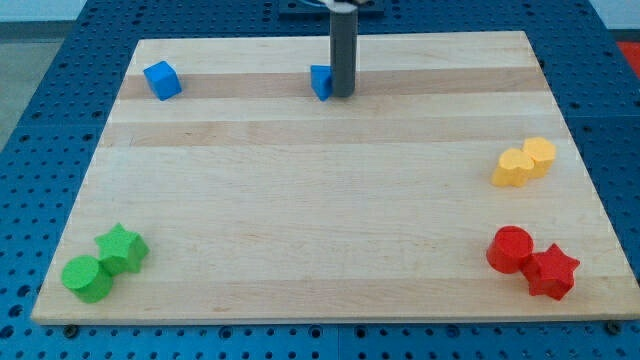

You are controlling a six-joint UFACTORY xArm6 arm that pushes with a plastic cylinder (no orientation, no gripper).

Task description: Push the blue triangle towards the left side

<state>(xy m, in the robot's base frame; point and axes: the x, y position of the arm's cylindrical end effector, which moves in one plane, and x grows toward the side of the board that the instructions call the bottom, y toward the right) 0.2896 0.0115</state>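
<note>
The blue triangle (320,82) lies near the view's top, just left of centre, partly hidden by my rod. My tip (343,94) stands on the board right against the triangle's right side. A blue cube (161,80) sits at the view's top left, well to the left of the triangle.
The wooden board (320,200) lies on a blue pegboard. A green cylinder (87,278) and a green star (122,248) sit at the bottom left. A red cylinder (511,249) and a red star (551,271) sit at the bottom right. Two touching yellow blocks (524,162) lie at the right.
</note>
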